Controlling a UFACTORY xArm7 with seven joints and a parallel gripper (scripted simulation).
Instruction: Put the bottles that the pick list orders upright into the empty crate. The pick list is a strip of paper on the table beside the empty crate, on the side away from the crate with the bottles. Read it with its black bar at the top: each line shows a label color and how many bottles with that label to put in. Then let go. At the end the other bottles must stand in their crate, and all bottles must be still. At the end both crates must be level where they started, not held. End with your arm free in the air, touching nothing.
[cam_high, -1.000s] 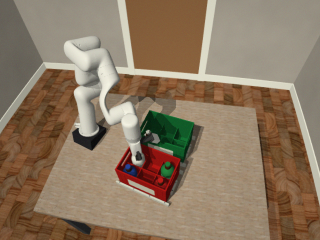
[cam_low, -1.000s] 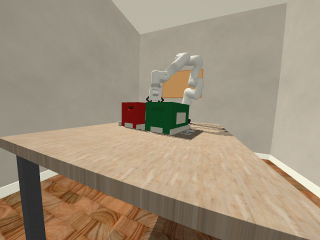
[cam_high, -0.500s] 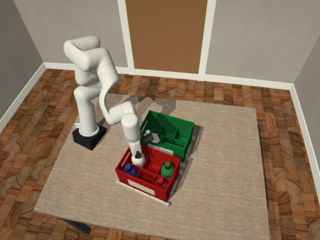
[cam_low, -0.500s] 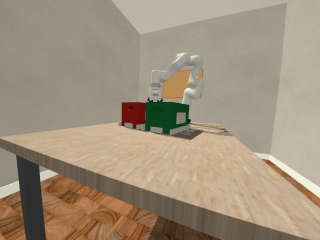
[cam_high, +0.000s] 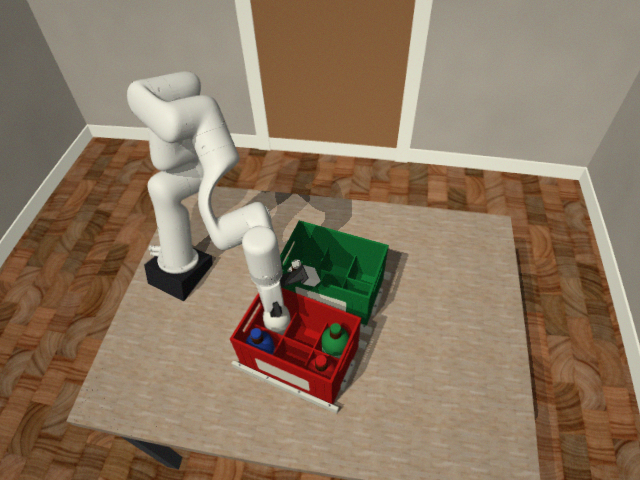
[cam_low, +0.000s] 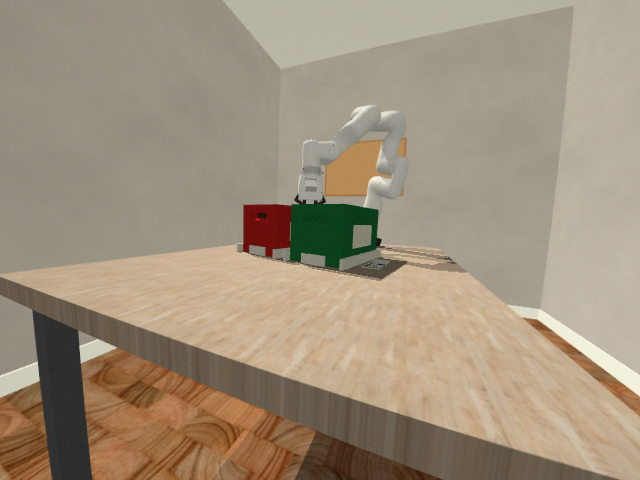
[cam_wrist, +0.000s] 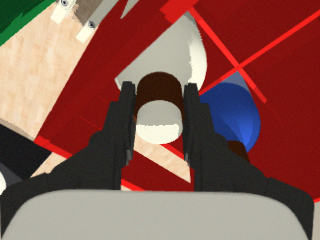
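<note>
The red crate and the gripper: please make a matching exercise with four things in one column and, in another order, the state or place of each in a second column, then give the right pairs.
Things:
1. white bottle
2. blue bottle
3. green bottle
4. green crate

States or places:
A. holds a white bottle
B. neck clamped by the gripper
C. stands free in the red crate, in the cell next to the gripped bottle
D. stands free on the far side of the red crate from the gripper

Pairs: 1-B, 2-C, 3-D, 4-A
</note>
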